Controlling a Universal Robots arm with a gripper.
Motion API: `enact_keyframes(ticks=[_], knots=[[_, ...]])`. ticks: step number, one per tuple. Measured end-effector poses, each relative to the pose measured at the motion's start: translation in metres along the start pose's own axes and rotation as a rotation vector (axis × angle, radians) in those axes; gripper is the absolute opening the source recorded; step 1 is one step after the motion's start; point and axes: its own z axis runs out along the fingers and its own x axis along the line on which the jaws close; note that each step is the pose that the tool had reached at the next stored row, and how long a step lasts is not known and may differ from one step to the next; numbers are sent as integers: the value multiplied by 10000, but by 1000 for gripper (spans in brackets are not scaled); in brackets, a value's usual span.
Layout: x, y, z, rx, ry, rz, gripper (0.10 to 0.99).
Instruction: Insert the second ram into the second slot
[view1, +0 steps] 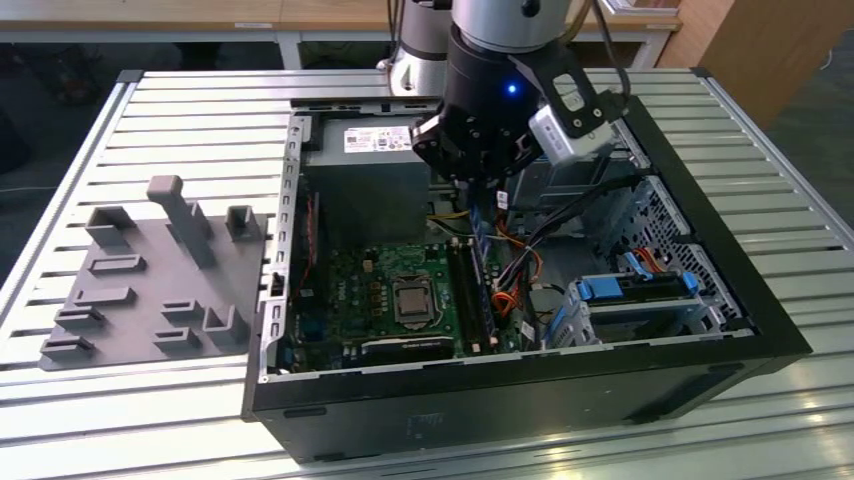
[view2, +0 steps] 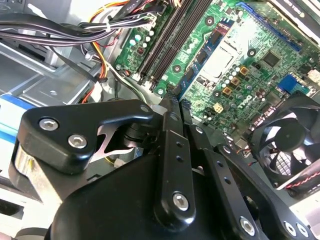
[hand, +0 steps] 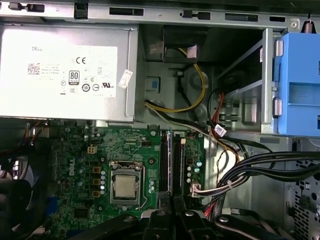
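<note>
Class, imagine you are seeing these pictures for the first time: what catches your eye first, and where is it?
First, the open black computer case lying on the slatted metal table, its green motherboard bare. The arm's black gripper hangs over it, above the long dark memory slots. A bright blue drive-bay latch stands out toward the exterior view's right.

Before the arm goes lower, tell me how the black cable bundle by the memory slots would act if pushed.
The black cable bundle looks floppy: it runs in loose curves, so it would probably bend aside. A white tie gathers the strands, so they likely shift together.
</note>
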Motion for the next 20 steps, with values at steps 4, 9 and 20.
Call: enact_keyframes(ticks=[4, 9, 20], knots=[[1, -3, 37, 1, 0, 1, 133], [1, -8, 79, 1, 0, 0, 133], [2, -13, 138, 7, 10, 0, 133]])
